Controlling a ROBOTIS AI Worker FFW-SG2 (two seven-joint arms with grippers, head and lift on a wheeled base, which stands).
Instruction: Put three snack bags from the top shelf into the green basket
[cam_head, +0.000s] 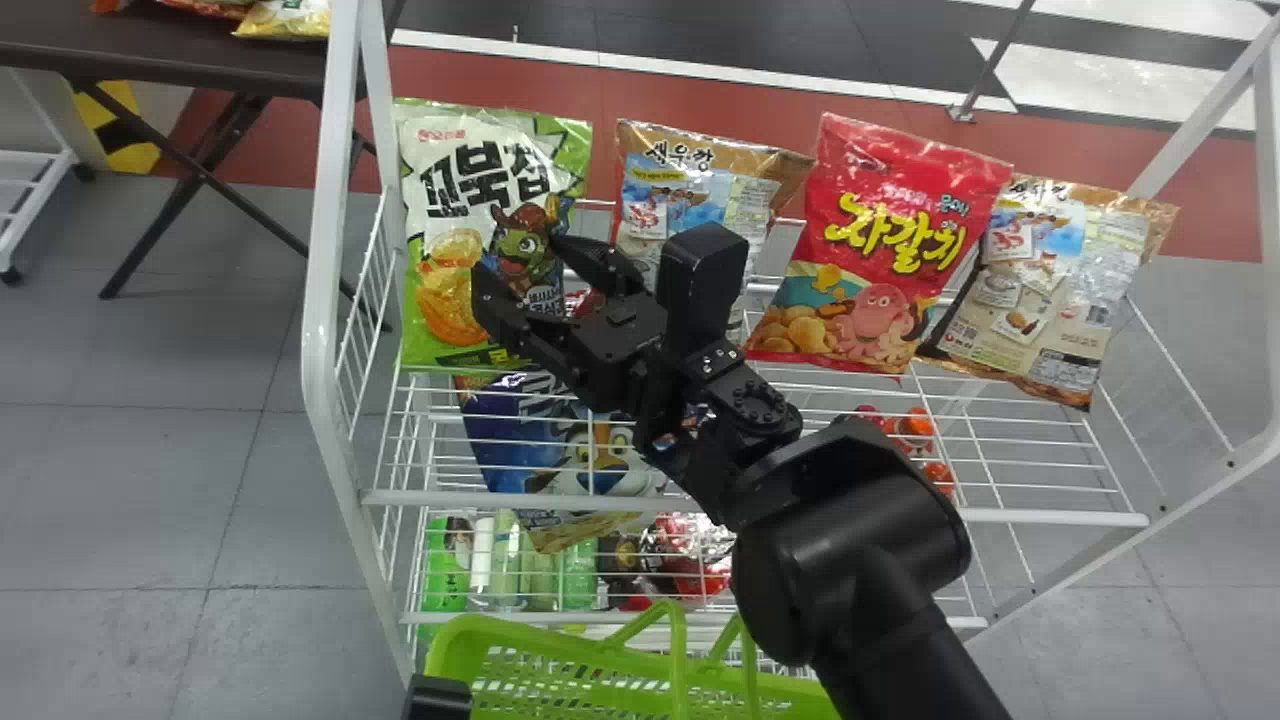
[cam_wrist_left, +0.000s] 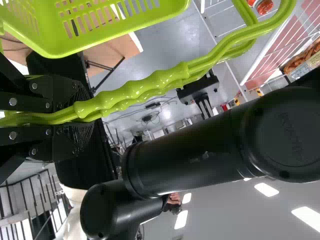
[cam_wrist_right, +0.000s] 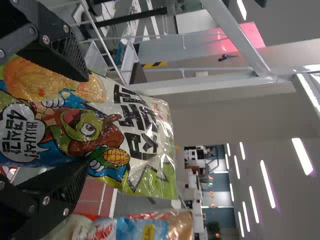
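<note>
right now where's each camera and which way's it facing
Head view: on the head, facing forward and down at the rack; right arm, part of left arm.
Left wrist view: on wrist, facing past basket handles to ceiling; left end effector, likely right arm.
Right wrist view: on wrist, facing green snack bag; right end effector.
Head and right wrist views share that bag.

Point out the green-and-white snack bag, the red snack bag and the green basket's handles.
Green-and-white snack bag (cam_head: 485, 235): head view, middle of its printed front.
Red snack bag (cam_head: 882, 240): head view, middle of its front.
Green basket's handles (cam_wrist_left: 145, 87): left wrist view, wavy grip.
</note>
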